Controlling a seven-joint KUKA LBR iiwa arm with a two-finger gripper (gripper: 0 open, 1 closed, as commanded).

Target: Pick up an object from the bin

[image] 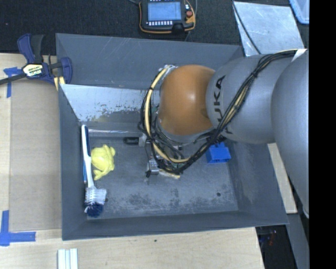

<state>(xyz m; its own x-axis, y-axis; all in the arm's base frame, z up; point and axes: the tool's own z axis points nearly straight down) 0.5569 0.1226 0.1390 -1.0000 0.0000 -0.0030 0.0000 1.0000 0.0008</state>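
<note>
Arm (262,100) in from right, orange cover (184,100) above bin centre. Gripper (156,172) low over bare floor of bin (184,205), mid-bin. Apart or together: cannot tell, hidden under wrist. Nearest things: small black piece (131,140) to far-left of gripper; blue block (218,153) to right, by arm. Yellow toy (103,160) well left, just beside white brush (85,157) along left wall, bristle end near.

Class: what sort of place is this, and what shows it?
Probably a robotics lab: a robot arm over a grey metal bin holding a brush, with a control pendant beyond.
</note>
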